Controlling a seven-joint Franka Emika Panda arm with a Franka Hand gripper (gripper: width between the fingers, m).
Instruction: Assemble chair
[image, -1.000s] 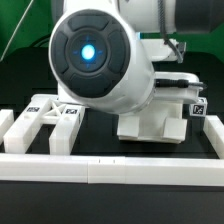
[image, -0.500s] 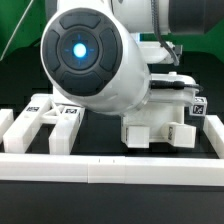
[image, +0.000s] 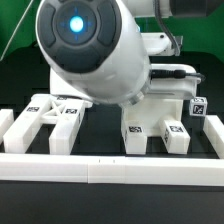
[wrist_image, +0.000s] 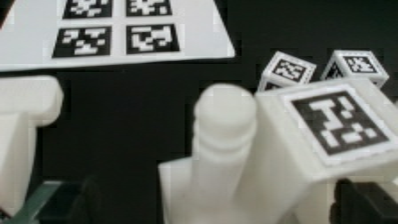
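Observation:
The chair is in loose white tagged pieces. A blocky piece (image: 155, 130) with tagged stubs stands at the exterior view's right, behind the front bar. Ladder-like frames (image: 50, 112) lie at the left. The arm's big round joint (image: 95, 45) hides my gripper in that view. In the wrist view my gripper (wrist_image: 214, 205) is open, its dark fingertips (wrist_image: 50, 203) far apart on either side of a white post (wrist_image: 222, 135). A dark gap shows between one finger and the post. A tagged block (wrist_image: 329, 125) sits beside the post.
The marker board (wrist_image: 116, 30) lies beyond the post in the wrist view. Another white piece (wrist_image: 27, 120) stands close on the other side. A long white border bar (image: 110, 167) runs along the front, with side bars (image: 8, 122) at the ends.
The jaws have opened wide. The arm has risen and shifted toward the exterior view's left, and the blocky piece has tipped toward the front bar, its stubs coming down so that their tags show.

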